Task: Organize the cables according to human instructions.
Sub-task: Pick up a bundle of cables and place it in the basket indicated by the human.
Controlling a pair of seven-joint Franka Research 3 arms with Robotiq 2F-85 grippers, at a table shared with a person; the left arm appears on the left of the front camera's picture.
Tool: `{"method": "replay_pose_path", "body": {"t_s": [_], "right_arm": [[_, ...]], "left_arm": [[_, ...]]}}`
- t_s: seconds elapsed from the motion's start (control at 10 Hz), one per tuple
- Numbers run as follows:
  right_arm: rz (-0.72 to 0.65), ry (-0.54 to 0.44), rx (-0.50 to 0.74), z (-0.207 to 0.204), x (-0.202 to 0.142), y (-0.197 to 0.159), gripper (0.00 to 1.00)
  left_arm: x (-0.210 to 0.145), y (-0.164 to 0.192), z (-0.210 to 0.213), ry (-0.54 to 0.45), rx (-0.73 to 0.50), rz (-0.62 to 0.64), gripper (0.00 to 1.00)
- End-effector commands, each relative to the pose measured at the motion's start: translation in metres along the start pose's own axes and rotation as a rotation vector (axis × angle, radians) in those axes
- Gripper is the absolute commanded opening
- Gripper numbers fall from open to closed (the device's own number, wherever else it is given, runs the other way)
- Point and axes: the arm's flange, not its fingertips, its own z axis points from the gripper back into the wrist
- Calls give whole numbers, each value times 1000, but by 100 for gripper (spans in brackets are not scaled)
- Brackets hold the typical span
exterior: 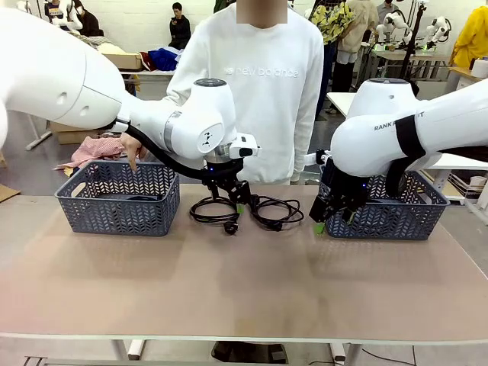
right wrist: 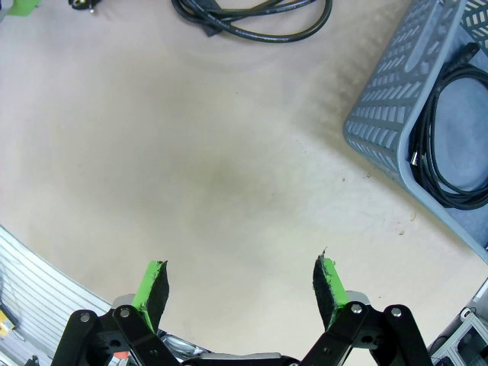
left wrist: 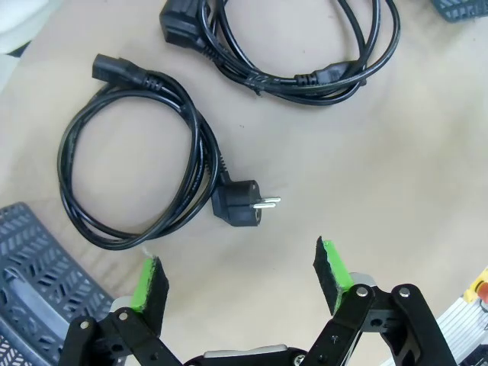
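Two coiled black cables lie at mid-table, one (exterior: 229, 226) under my left gripper (exterior: 240, 200) and one (exterior: 274, 224) just to its right. In the left wrist view, the nearer coil (left wrist: 202, 141) ends in a round plug (left wrist: 242, 204), which lies just ahead of my open, empty left gripper (left wrist: 240, 278). The second coil (left wrist: 297, 78) lies farther off. Another cable (right wrist: 428, 145) rests inside the right basket (right wrist: 385, 99). My right gripper (right wrist: 240, 286) hangs open and empty over bare table beside that basket. A dark cable (exterior: 137, 198) lies in the left basket (exterior: 118, 210).
A person stands at the far side, with a hand (exterior: 132, 151) pointing fingers-down over the left basket's back rim. The right basket (exterior: 389, 217) stands just behind my right gripper (exterior: 333, 221). The front half of the table (exterior: 229, 290) is bare.
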Motion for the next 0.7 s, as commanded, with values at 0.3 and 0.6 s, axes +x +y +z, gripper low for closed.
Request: {"method": "replay_pose_path", "body": {"t_s": [0.3,0.6], "right_arm": [[0,-5,0,2,0,0,100],[0,-5,0,2,0,0,100]], "left_arm": [[-1,0,1,0,1,-1,100],[0,-1,0,0,-1,-2,100]]}}
